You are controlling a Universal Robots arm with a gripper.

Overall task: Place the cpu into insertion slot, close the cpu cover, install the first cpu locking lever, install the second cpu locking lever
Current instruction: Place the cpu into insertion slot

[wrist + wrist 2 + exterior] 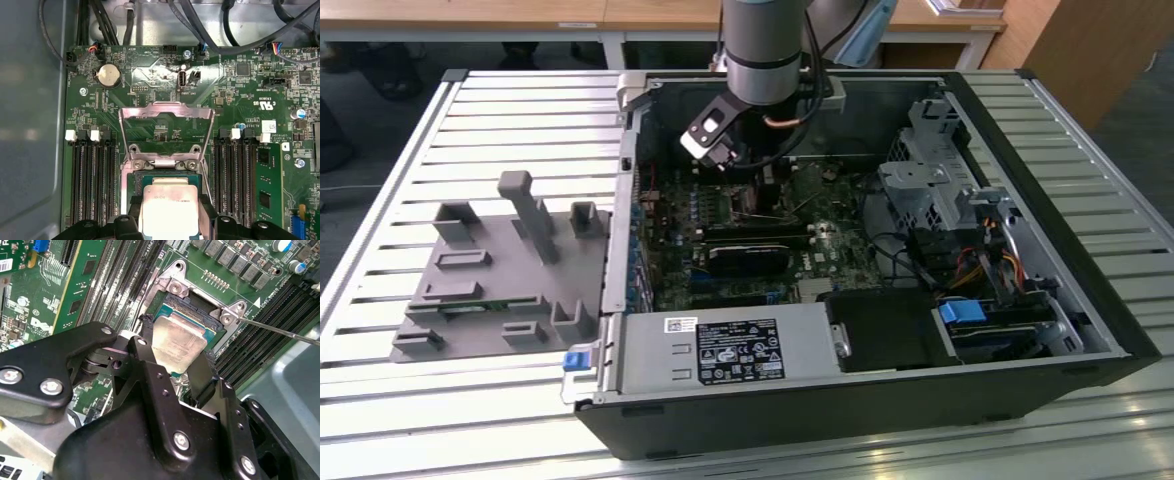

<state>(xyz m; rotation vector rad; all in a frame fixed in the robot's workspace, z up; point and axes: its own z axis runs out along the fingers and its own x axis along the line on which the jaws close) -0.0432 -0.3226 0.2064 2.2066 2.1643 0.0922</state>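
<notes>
Item: your gripper [175, 365], lowered into the far half of the open computer case [854, 420]. Jaws clenched on two opposite edges of the chip [179, 342], so it goes in flat. Chip sits directly over the socket [187, 300]; touching or just above, you cannot tell. Cover [165, 109] stands hinged up, leaving the socket open

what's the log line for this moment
stage: placement | gripper: shut on cpu | cpu: at insertion slot | cpu cover: open, raised
</notes>
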